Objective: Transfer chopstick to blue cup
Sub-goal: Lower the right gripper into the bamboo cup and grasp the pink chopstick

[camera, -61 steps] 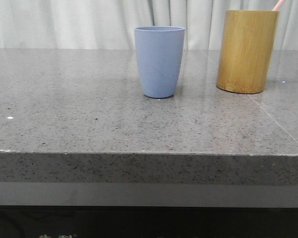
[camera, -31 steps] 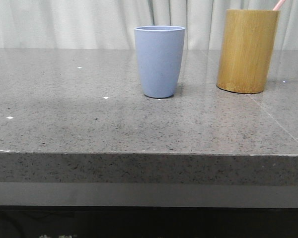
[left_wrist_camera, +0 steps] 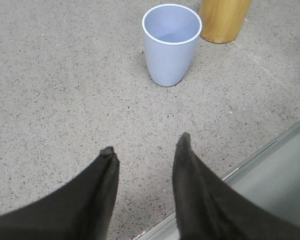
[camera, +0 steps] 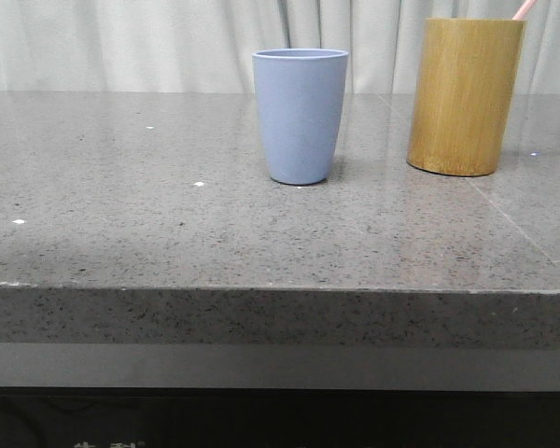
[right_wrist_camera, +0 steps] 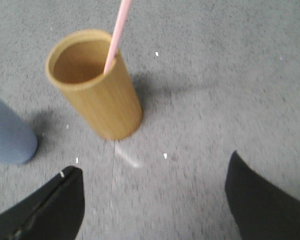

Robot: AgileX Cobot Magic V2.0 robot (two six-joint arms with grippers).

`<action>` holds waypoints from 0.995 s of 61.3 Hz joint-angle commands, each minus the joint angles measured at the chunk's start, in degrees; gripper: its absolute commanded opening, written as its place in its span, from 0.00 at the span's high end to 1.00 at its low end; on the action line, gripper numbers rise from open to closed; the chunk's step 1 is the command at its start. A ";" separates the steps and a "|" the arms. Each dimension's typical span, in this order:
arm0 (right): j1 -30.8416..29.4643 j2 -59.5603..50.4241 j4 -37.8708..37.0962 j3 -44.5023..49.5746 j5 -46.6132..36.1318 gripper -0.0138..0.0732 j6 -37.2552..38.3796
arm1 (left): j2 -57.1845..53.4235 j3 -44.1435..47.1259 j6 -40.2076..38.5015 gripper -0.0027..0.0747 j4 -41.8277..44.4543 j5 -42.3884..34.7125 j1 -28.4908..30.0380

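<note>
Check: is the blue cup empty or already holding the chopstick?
Empty: blue cup shows bare interior; chopstick stands in the bamboo holder.

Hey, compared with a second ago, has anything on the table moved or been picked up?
Nothing has been moved or picked up. In the front view the blue cup and the bamboo holder stand where they stood, and the chopstick still pokes out of the holder. Only a soft shadow on the tabletop has slid toward the near edge. Both grippers are open over the table now.

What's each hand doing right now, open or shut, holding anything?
Left hand: open, holding nothing, above the table near the blue cup.
Right hand: wide open, holding nothing; chopstick sits in the bamboo holder.
</note>
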 commanded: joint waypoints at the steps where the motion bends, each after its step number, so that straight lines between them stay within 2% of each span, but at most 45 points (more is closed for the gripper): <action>1: -1.68 6.09 1.35 -7.67 -3.38 0.16 0.00 | -0.81 -1.47 0.16 0.61 -1.12 -3.84 -0.54; 13: -3.01 18.27 3.49 -20.44 1.10 0.16 -0.83 | -0.81 -1.47 0.16 0.61 -1.38 -3.84 -0.54; 25: -3.01 29.50 10.24 -32.32 7.89 0.16 -7.34 | -0.81 -1.47 0.16 0.61 -1.38 -3.84 -0.54; 40: -3.01 37.62 17.37 -39.35 12.24 0.16 -11.23 | -0.81 -1.47 0.16 0.61 -2.91 -3.76 -0.54; 48: -3.01 38.55 18.29 -39.74 13.89 0.17 -11.83 | -0.81 -1.47 0.16 0.61 -2.91 -3.61 -0.54; 52: -3.01 38.55 18.29 -39.79 14.73 0.21 -11.97 | -0.81 -1.47 0.16 0.61 -2.91 -3.61 -0.54; 61: -3.01 38.55 18.29 -39.85 14.82 0.39 -12.11 | -0.81 -1.47 0.16 0.61 -2.91 -3.61 -0.54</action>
